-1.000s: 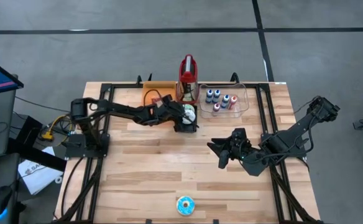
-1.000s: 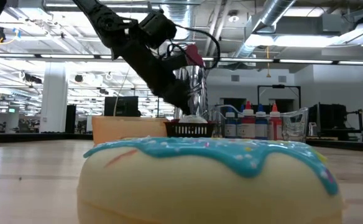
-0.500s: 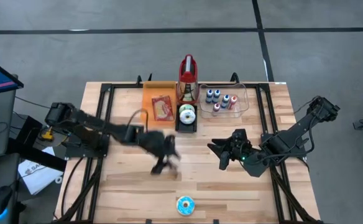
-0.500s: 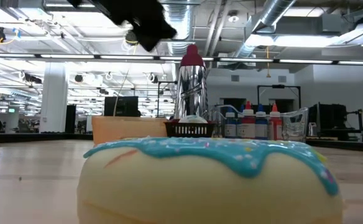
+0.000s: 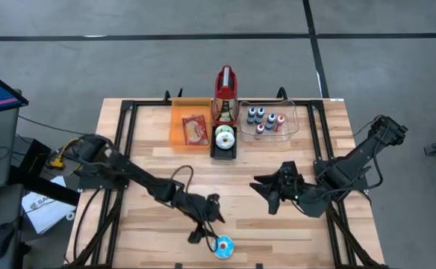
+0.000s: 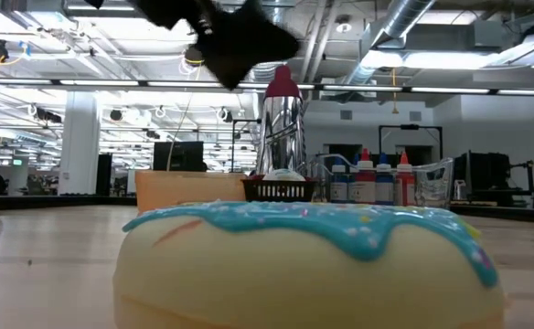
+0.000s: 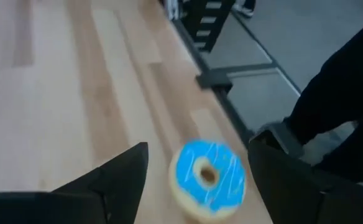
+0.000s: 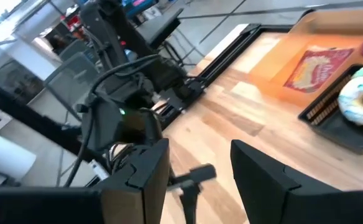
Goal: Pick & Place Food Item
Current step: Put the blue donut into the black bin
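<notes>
The food item, a red packet, is seen lying flat in the orange tray near the middle of the worktop's far edge, just left of the black basket that holds a white-iced doughnut. It is touched by neither tool.

Left tool: fingers partly spread, nothing held. It is placed low near the middle of the near edge, just beside the blue-iced doughnut; in the left wrist view that doughnut sits between the two fingers, contact not resolvable.

Right tool: fingers parted, nothing between them, held over the right half of the worktop.

Change from one second ago: the left tool was at the basket by the far edge, narrower; it has been swung across to the near edge and opened further. The packet is now uncovered in the tray. The right tool is nearly unmoved.

Open room: bare wood is seen across the centre and left; the clear tub of bottles stands by the far right corner.
</notes>
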`<state>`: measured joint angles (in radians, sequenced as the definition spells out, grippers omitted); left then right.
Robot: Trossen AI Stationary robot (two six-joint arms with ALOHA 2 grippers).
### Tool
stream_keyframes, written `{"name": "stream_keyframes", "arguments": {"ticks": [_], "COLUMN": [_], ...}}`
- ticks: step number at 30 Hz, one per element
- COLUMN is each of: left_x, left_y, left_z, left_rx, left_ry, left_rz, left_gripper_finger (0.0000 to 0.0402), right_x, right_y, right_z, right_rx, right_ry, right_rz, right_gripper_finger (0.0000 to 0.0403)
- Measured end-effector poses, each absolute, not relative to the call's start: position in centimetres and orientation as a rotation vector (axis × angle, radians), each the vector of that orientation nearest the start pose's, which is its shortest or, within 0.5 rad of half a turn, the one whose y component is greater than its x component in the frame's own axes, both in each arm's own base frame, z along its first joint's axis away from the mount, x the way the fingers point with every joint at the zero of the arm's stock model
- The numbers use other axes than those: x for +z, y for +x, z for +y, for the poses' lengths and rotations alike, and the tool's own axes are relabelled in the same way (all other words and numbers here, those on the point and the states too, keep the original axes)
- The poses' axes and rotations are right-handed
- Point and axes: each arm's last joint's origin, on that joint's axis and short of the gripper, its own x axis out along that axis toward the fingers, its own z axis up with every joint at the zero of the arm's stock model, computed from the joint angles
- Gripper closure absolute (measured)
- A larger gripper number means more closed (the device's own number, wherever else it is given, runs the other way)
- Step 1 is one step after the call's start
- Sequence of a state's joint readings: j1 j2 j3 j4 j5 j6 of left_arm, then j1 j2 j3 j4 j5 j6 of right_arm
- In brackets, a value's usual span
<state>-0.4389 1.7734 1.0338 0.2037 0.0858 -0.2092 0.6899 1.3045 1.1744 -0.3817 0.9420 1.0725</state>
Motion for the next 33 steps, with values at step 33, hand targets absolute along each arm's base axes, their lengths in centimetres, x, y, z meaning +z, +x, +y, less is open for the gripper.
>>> {"name": "stream_keyframes", "arguments": {"ticks": [33], "left_x": [11.6], "left_y": [37.7], "left_z": [-19.5], "left_rx": [-0.443], "left_ry": [-0.028], "left_rz": [0.790], "left_gripper_finger": [0.0152], "right_x": [34.2], "right_y": [21.5], "right_z": [17.3], "right_rx": [-0.311], "right_ry": [0.659], "right_rz": [0.235], "right_gripper_finger": [0.0239]}}
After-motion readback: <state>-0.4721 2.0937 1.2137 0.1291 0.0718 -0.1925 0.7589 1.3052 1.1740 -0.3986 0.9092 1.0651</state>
